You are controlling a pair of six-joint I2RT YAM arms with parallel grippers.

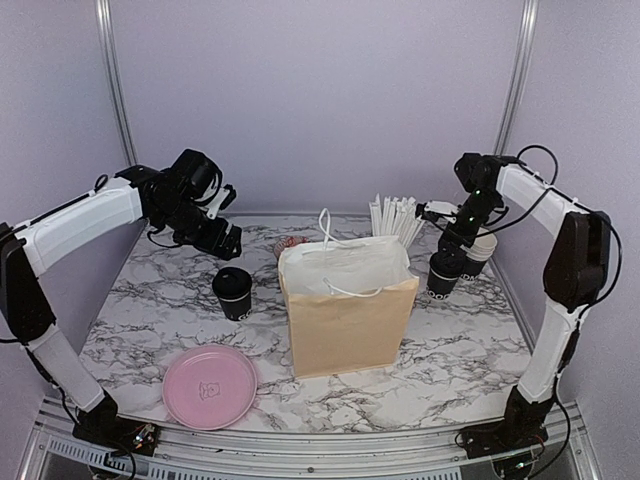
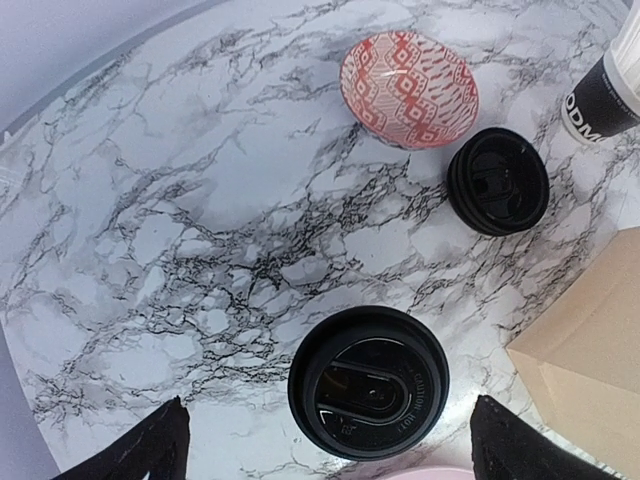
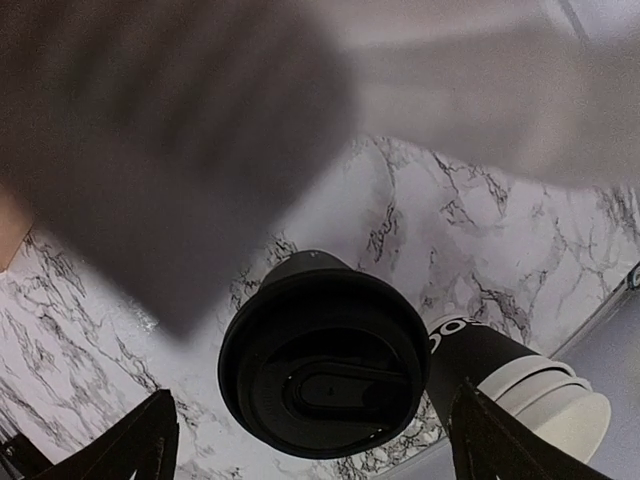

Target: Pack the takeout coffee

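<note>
Black lidded cup (image 1: 232,293) stands on marble table (image 1: 140,300), just left of paper bag (image 1: 345,320); left gripper (image 2: 328,430) over it, jaws wide, empty; second lidded cup (image 1: 444,272) right of bag, beneath right gripper (image 3: 315,425), spread wide, gripping nothing.

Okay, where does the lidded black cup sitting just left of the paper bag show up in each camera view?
Top external: the lidded cup stands left of centre, beyond the pink plate.
Left wrist: bottom centre, seen from above.
Right wrist: not in it; the one there is a second lidded cup.
Shared landmark: the paper bag, just right of the cup in the top and left wrist views.
</note>
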